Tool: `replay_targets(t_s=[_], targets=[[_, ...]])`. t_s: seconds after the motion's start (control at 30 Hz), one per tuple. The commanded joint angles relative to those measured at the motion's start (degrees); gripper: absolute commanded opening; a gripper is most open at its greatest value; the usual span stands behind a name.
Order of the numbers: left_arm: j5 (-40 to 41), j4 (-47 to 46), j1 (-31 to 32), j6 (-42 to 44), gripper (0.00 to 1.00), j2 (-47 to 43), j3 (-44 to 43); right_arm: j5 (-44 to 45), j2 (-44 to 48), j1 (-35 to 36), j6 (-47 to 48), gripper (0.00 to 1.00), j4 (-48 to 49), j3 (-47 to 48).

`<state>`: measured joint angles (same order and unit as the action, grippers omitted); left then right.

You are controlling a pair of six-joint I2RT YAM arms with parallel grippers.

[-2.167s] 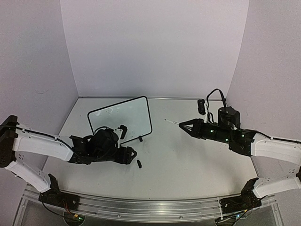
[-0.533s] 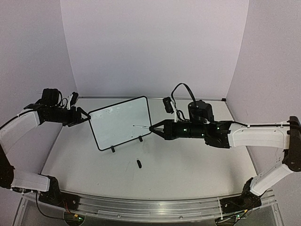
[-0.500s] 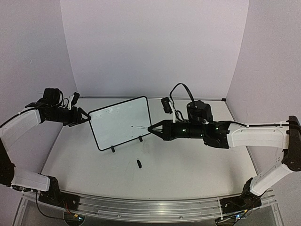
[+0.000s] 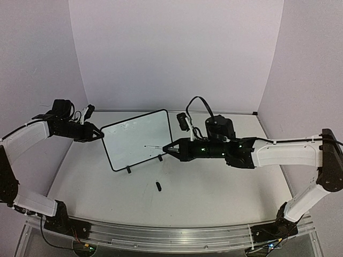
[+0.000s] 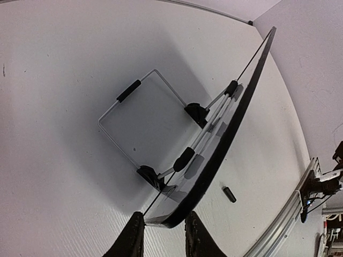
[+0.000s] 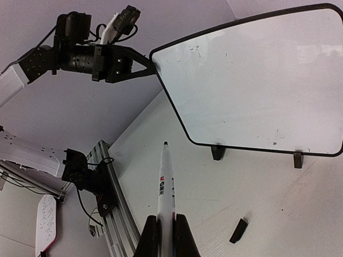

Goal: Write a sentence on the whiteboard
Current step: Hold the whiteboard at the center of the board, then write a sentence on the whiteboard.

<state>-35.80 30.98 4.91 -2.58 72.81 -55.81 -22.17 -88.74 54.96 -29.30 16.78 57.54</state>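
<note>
Item, whiteboard [image 4: 138,140]: stood on two black feet in the far left part of the worktop [image 4: 225,187], near its back edge; propped from behind on a wire stand [image 5: 128,91]; white face turned toward the near right, bearing faint grey smudges.

Item, left gripper [image 4: 99,134]: at the board's upper left corner; jaws narrow, one finger [image 5: 134,238] on each side of the black frame; whether the pads pressed the frame, I could not tell.

Item, right gripper [image 4: 163,149]: reached in from the right, level with the board's lower half; jaws clamped on a white marker [image 6: 166,184]; dark tip pointed at the board's face; contact could not be judged.

Item, small black cap-like piece [image 4: 158,186]: lay alone on the worktop, nearer the front edge than the board, apart from both arms.
</note>
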Motion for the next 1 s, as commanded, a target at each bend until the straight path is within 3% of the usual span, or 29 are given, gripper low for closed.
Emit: replay_targets(t_s=[0.0,0.47,0.77,0.97], targets=[[-3.0,-1.8,-0.2,2.2,0.24,0.2,-2.3,-0.7,-1.1,0.3,0.9,0.00,2.2,2.4],[-2.8,-1.7,-0.2,2.8,0.13,1.9,-2.8,-1.8,-2.7,0.3,0.9,0.00,2.9,2.9],[-2.8,-1.0,-0.2,6.3,0.01,1.5,-1.8,-1.5,-1.7,0.6,0.8,0.00,3.1,2.0],[-4.3,-0.7,-0.2,8.2,0.00,1.3,-1.2,-0.7,-0.4,0.7,1.0,0.00,3.0,0.6]])
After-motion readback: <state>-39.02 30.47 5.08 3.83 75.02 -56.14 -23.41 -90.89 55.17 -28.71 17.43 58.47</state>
